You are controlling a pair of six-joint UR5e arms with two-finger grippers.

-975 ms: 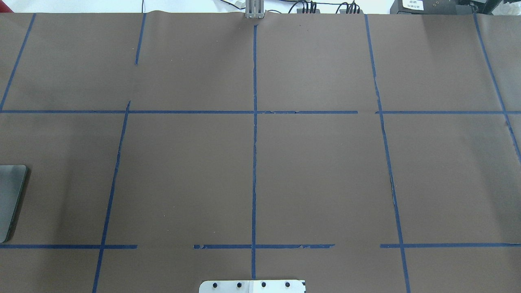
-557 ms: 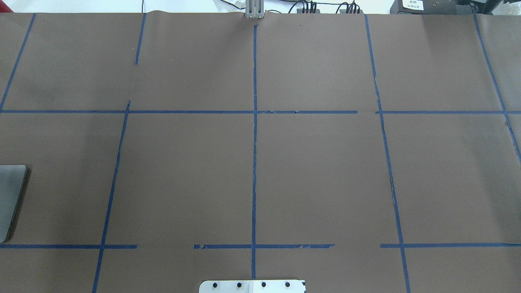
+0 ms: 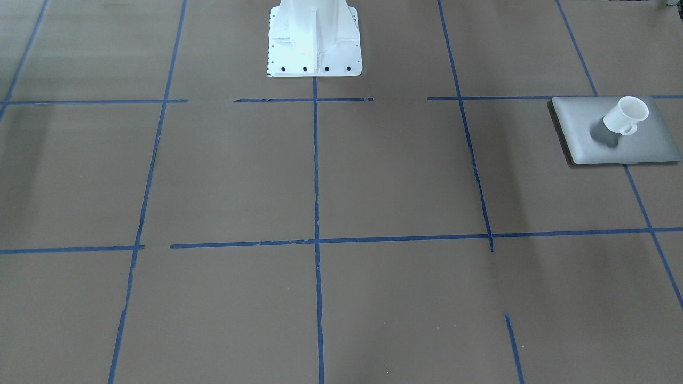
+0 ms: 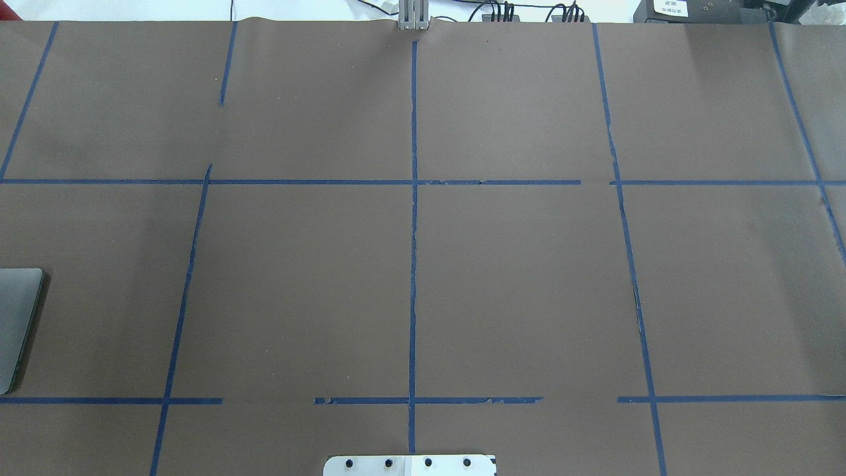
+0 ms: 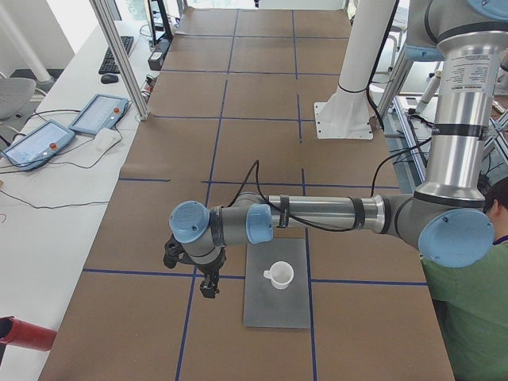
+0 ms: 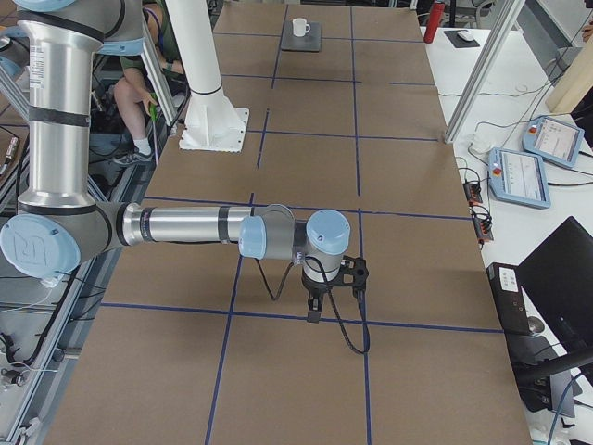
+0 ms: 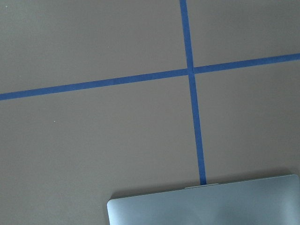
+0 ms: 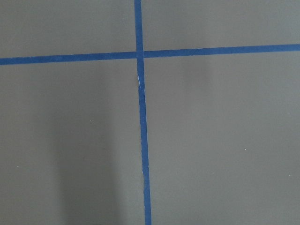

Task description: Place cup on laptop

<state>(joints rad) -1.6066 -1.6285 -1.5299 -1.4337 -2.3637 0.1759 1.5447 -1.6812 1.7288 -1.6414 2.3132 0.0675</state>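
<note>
The cup (image 3: 625, 116), a small white mug, stands upright on the closed silver-grey laptop (image 3: 587, 144) at the table's end on my left. Both show in the exterior left view, cup (image 5: 279, 275) on laptop (image 5: 276, 309), and far off in the exterior right view, cup (image 6: 299, 27) on laptop (image 6: 301, 43). Only the laptop's corner (image 4: 13, 324) shows overhead, and its edge (image 7: 206, 206) in the left wrist view. My left gripper (image 5: 208, 286) hangs beside the laptop, apart from the cup. My right gripper (image 6: 313, 315) hangs over bare table. I cannot tell whether either is open or shut.
Brown paper with blue tape lines covers the table. The white robot pedestal (image 3: 315, 42) stands at the table's middle edge. Teach pendants (image 5: 99, 113) and a red bottle (image 5: 24, 333) lie on the side bench. A person in green (image 5: 476, 317) sits by the left arm's base.
In the overhead view the laptop's visible corner has turned lighter, as if a shadow moved off it. Nothing else has visibly changed.
</note>
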